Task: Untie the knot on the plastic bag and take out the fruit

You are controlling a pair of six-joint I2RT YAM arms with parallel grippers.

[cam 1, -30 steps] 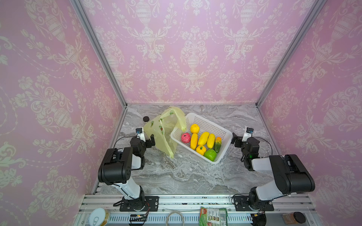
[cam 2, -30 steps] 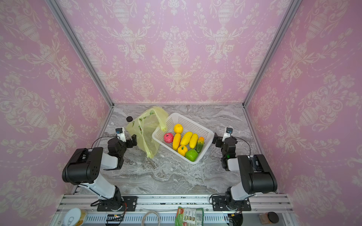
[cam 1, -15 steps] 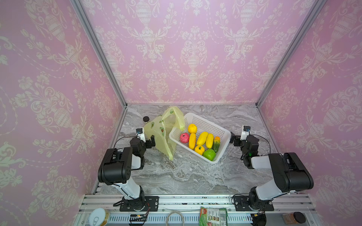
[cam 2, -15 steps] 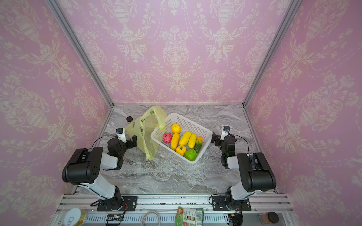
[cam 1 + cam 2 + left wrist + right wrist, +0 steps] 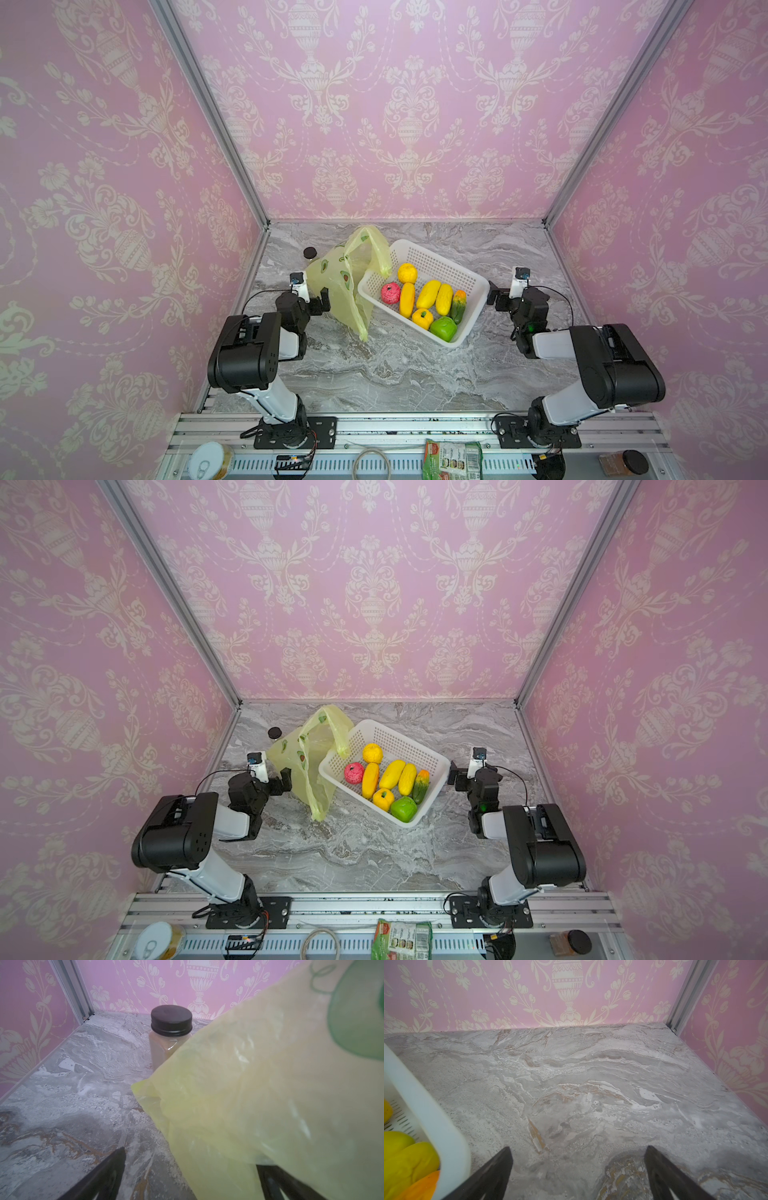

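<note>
The task is judged nearly or fully done: no knot is seen, and the plastic bag sits slack and apparently empty left of centre in both top views, 1 handle loop draped over the left end of the white basket.

All 8 pieces of the fruit lie in that basket, at centre frame.

The left gripper is spread wide and nothing is clamped. In the left wrist view, however, the bag's film is laid across 1 jaw. If the arm is drawn away carelessly, the film could be snagged and dragged. The jar just behind the bag could then be toppled, or the light basket tugged by the draped loop.

The right gripper is likewise released and empty, above bare marble table just beside the basket's right corner. A careless sweep there could shove the basket and spill the pieces.

The bag is thin, translucent, yellow-green, crinkled film printed with avocados. The basket is rigid, perforated plastic with a smooth rounded rim. The fruit is glossy and moulded: 3 oblongs, 2 peppers, 1 bumpy pink ball, 1 orange-yellow round, 1 green-orange piece.
</note>
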